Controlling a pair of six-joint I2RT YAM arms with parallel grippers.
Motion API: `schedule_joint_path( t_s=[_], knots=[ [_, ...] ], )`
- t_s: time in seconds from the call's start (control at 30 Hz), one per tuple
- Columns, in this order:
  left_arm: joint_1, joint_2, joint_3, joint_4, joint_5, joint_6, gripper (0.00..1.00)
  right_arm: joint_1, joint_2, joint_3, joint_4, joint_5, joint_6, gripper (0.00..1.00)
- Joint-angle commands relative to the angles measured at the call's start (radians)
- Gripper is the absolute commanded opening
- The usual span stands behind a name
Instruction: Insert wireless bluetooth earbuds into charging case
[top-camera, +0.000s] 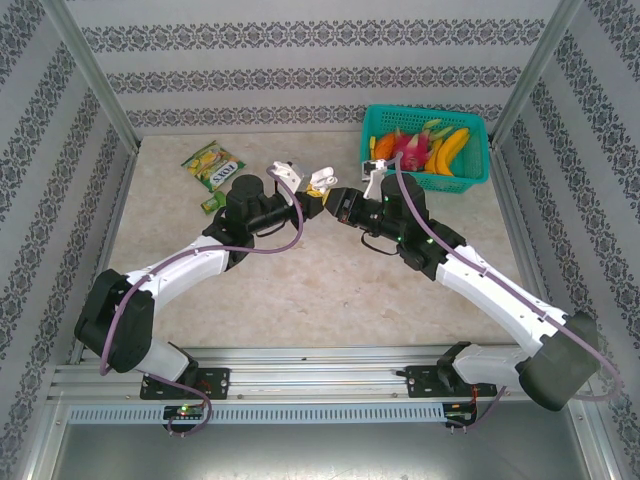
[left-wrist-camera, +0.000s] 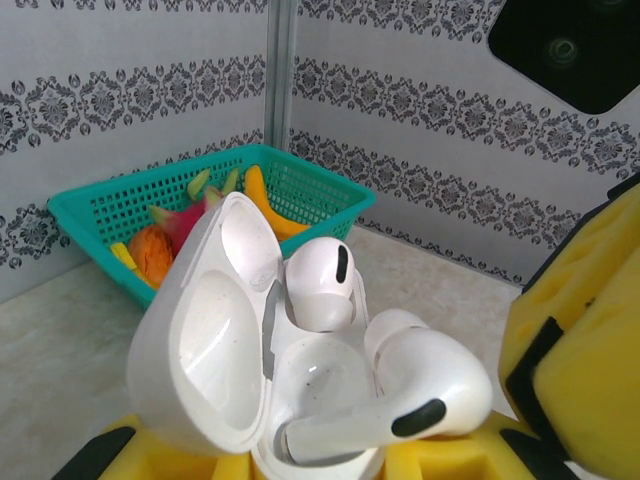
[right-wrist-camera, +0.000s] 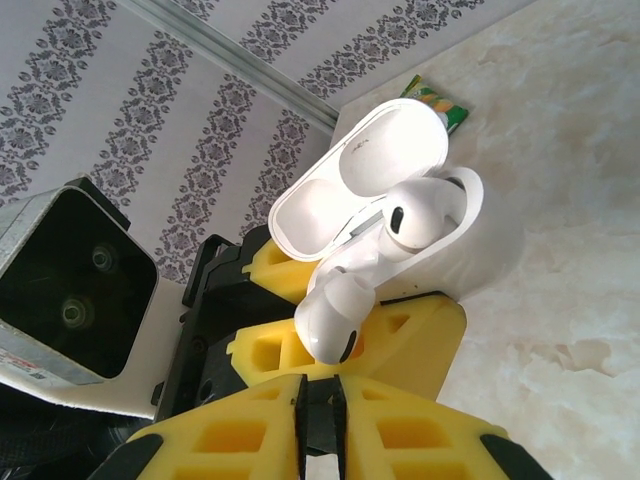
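Two white-and-black robot arms reach in from the near edge and meet nose to nose above the middle of the beige marbled tabletop (top-camera: 330, 300), elbows splayed outward and wrists angled toward each other. The left gripper (top-camera: 311, 204) is clenched on a small, rounded white plastic charging case (top-camera: 322, 181). Its yellow foam fingers (left-wrist-camera: 140, 445) clamp the case low down, and the hinged lid (left-wrist-camera: 205, 340) stands wide open. One white plastic earbud (left-wrist-camera: 320, 285) sits head-up in a socket of the case. A second white earbud (left-wrist-camera: 420, 385) lies slanted across the case's open mouth, its stem resting inside and its bulb jutting past the rim, not seated. The right gripper (right-wrist-camera: 320, 400) points straight at the case, and its yellow foam fingers (right-wrist-camera: 240, 440) stand nearly together with only a thin dark seam between them. The second earbud's bulb sits right at their tips, and whether they pinch it cannot be told. Beyond the case and to its right, a teal plastic mesh basket (top-camera: 424, 109) of coloured fruit stands near the back wall. To the left of the case lie a green snack packet (top-camera: 212, 165) and a smaller green packet (top-camera: 212, 204), both apart from the arms. Nearer than the case, bare tabletop runs back to the arm bases. Patterned wall panels and aluminium posts (top-camera: 95, 75) close in behind the case and on both sides of it.
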Motion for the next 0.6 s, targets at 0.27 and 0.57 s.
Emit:
schedule_joint_path(
  t_s=[0.27,0.57],
  knots=[
    [-0.018,-0.012,-0.008,0.036,0.060,0.007,0.00,-0.014,0.038,0.071,-0.009,0.010,-0.039,0.19],
    [-0.017,-0.014,-0.014,0.033,0.074,0.003,0.00,-0.034,0.050,0.120,-0.018,-0.001,-0.054,0.18]
  ],
)
